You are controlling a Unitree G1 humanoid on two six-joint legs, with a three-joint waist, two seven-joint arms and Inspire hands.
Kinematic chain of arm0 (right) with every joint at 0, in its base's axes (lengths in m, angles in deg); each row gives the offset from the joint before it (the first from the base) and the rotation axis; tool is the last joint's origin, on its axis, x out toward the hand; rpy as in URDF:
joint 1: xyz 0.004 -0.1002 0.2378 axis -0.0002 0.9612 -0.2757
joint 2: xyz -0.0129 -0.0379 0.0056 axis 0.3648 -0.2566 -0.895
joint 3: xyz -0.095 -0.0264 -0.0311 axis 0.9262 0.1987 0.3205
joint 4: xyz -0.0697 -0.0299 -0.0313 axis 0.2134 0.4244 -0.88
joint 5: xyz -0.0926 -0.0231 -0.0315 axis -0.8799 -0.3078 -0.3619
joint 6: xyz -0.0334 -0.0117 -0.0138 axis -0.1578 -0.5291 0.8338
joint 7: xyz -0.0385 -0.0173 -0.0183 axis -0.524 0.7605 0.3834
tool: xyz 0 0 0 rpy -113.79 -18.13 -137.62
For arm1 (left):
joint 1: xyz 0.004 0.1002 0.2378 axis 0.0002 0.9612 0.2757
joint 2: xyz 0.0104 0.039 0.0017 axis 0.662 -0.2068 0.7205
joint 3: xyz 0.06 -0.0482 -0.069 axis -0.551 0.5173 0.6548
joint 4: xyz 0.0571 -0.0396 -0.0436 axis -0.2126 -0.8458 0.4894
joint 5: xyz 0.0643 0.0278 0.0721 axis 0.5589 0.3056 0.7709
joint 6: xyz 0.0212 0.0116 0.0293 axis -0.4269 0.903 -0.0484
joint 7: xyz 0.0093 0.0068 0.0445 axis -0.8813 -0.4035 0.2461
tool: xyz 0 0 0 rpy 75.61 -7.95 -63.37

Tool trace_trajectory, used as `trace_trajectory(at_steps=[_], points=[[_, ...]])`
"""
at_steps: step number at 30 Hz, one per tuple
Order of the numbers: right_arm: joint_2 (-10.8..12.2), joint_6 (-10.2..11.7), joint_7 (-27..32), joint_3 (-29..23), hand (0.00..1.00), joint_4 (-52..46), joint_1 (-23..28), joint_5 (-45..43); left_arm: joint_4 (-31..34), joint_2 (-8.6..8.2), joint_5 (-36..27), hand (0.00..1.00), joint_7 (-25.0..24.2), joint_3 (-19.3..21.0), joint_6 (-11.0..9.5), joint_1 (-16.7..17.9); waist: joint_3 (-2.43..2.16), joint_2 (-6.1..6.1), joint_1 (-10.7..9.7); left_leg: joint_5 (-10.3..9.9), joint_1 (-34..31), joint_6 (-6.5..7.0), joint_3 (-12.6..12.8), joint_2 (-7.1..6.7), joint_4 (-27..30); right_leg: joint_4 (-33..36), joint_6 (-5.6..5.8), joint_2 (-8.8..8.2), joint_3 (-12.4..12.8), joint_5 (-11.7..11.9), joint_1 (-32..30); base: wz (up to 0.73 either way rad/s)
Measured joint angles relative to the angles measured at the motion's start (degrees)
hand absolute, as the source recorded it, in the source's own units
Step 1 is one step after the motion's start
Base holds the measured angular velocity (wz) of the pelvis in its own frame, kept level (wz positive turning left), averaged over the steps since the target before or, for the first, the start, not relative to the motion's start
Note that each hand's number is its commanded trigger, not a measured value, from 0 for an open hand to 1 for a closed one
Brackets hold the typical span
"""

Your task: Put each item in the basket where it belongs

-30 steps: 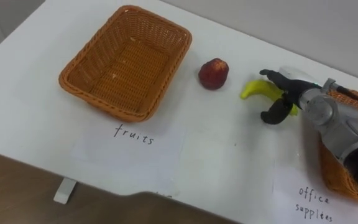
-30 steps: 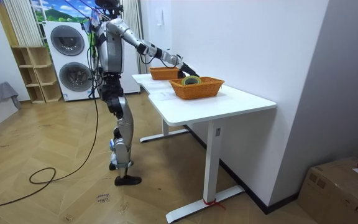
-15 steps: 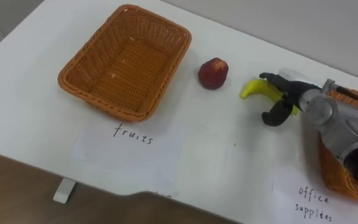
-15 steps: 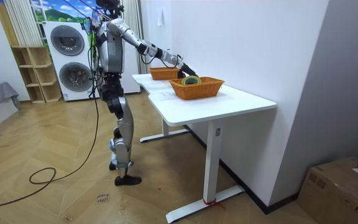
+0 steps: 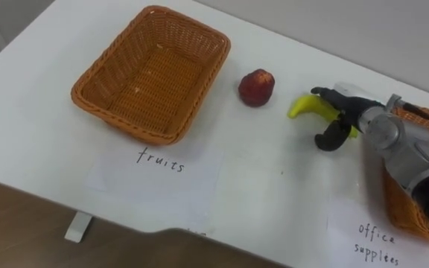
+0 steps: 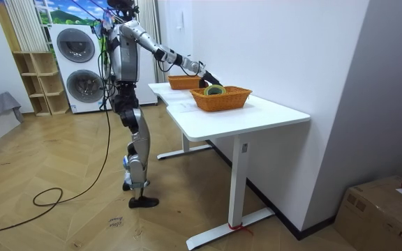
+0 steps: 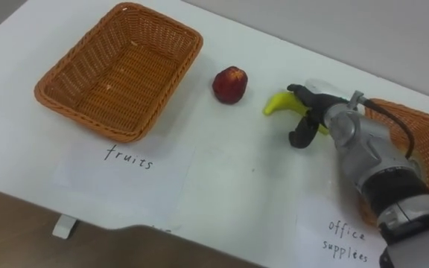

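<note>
Left eye view, right hand [image 5: 339, 119] half hiding banana [image 5: 302, 107]

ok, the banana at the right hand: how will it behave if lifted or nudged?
Curved and lying flat on the table, the banana would probably slide or pivot under a push, not roll. It looks stiff, so it should likely keep its shape in the right hand, whose open fingers straddle one end. Its smooth skin might slip.
</note>
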Motion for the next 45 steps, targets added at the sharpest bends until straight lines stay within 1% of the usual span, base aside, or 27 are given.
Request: trace_trajectory(at_steps=[6,9,10,11,12,13,15,16,19,21,24,27,32,36,38,45], points=[[-0.01,-0.01,-0.99,0.29,0.0,-1.46,0.0,0.14,-0.03,0.03,-0.01,0.0,0.0,-0.01,-0.23,-0.22,-0.09,-0.16,0.44,0.03,0.01,-0.01,0.05,0.1,0.02,-0.03,0.0,-0.31,-0.57,0.0,0.01,0.0],[-0.01,0.58,-1.91,1.01,0.0,-3.06,0.0,0.14,-0.03,0.44,-0.02,0.0,0.0,-0.01,-1.12,-0.22,-0.09,-0.17,0.51,0.03,0.01,-0.01,0.1,0.16,0.01,-0.06,0.0,-0.31,-0.54,0.0,-0.03,0.0],[-0.01,0.68,-2.46,1.18,0.09,-3.31,0.0,0.11,-0.03,0.63,-0.02,0.0,0.0,-0.01,-1.47,-0.22,-0.1,-0.2,0.6,0.03,0.01,-0.01,0.08,0.17,0.01,-0.06,0.0,-0.33,-0.55,0.0,-0.03,0.0],[-0.02,0.7,-2.65,1.31,0.37,-3.36,0.0,0.11,-0.03,0.76,-0.03,0.0,0.0,-0.03,-1.62,-0.19,-0.12,-0.22,0.62,0.04,0.03,-0.02,0.06,0.16,0.02,-0.05,0.0,-0.35,-0.55,0.0,-0.02,0.0],[-0.05,0.73,-2.86,1.76,0.8,-3.36,0.01,0.1,-0.04,1.06,-0.03,0.0,0.0,-0.11,-2.04,-0.1,-0.19,-0.31,0.64,0.05,0.06,-0.03,0.04,0.16,0.02,-0.03,0.0,-0.38,-0.54,0.0,0.01,0.0],[-0.07,0.77,-3.02,2.02,1.0,-3.36,0.01,0.1,-0.04,1.37,-0.03,0.0,0.01,-0.48,-2.45,-0.03,-0.23,-0.39,0.64,0.06,0.07,-0.04,0.04,0.16,0.02,-0.03,0.0,-0.39,-0.53,0.0,0.02,0.0],[-0.07,0.93,-3.27,2.06,1.0,-3.36,0.01,0.1,-0.04,1.43,-0.03,0.0,0.02,-0.49,-2.57,0.01,-0.24,-0.41,0.63,0.09,0.09,-0.03,0.04,0.16,0.01,-0.03,0.0,-0.41,-0.53,0.0,0.04,0.0],[-0.08,1.31,-3.28,2.06,1.0,-3.41,0.0,0.1,-0.04,1.43,-0.03,0.0,0.02,-0.52,-2.83,0.0,-0.23,-0.42,0.64,0.11,0.09,-0.02,0.05,0.17,0.01,-0.03,0.0,-0.43,-0.53,0.0,0.04,0.0],[-0.41,1.45,-3.0,2.05,1.0,-4.45,0.0,0.1,-0.04,1.44,-0.03,0.0,0.02,-0.55,-3.59,0.12,-0.23,-0.47,0.67,0.16,0.1,-0.03,0.07,0.15,0.01,0.01,0.0,-0.45,-0.54,0.0,0.04,0.0],[-0.85,1.89,-3.22,2.07,1.0,-4.83,0.0,0.12,-0.04,1.46,-0.03,0.0,0.02,-0.55,-3.63,0.11,-0.23,-0.58,0.78,0.2,0.14,-0.04,0.06,0.14,0.01,0.03,0.0,-0.44,-0.56,0.0,0.11,0.0],[-0.85,2.04,-4.0,2.14,1.0,-4.83,0.01,0.17,-0.05,1.48,-0.02,0.0,0.02,-0.72,-3.69,0.19,-0.18,-0.71,0.81,0.23,0.17,-0.04,0.12,0.14,0.02,0.03,-0.01,-0.42,-0.58,0.01,0.19,0.0],[-0.85,2.62,-5.03,2.15,1.0,-4.72,0.02,0.24,-0.08,1.6,0.0,0.0,-0.05,-1.06,-3.73,0.29,-0.08,-0.8,0.81,0.26,0.17,-0.02,0.16,0.15,0.01,0.03,-0.01,-0.43,-0.57,0.01,0.18,0.0],[-0.86,2.97,-5.49,2.13,1.0,-4.72,0.02,0.31,-0.09,1.67,-0.01,0.0,-0.32,-1.09,-3.8,0.3,0.05,-0.97,0.81,0.26,0.17,-0.02,0.16,0.15,-0.05,0.03,-0.01,-0.39,-0.58,0.01,0.17,0.0],[-0.88,3.07,-5.49,2.08,1.0,-4.81,0.01,0.33,-0.09,1.77,-0.02,0.0,-0.34,-1.51,-4.09,0.21,0.35,-1.22,0.81,0.26,0.15,-0.02,0.14,0.14,-0.08,0.02,-0.01,-0.32,-0.59,0.01,0.14,0.0],[-0.97,3.03,-5.53,2.08,1.0,-4.99,0.01,0.32,-0.1,1.77,-0.02,0.0,-0.36,-1.61,-4.09,0.2,0.42,-1.32,0.81,0.26,0.08,-0.02,0.09,0.14,-0.2,0.03,-0.01,-0.22,-0.59,0.01,0.0,0.0],[-1.04,3.06,-6.02,2.02,1.0,-5.18,-0.01,0.33,-0.09,1.83,0.01,0.0,-0.36,-1.64,-4.09,0.19,0.47,-1.25,0.81,0.25,0.11,-0.03,0.16,0.07,-0.25,0.02,-0.01,-0.12,-0.58,0.01,-0.01,0.0]])
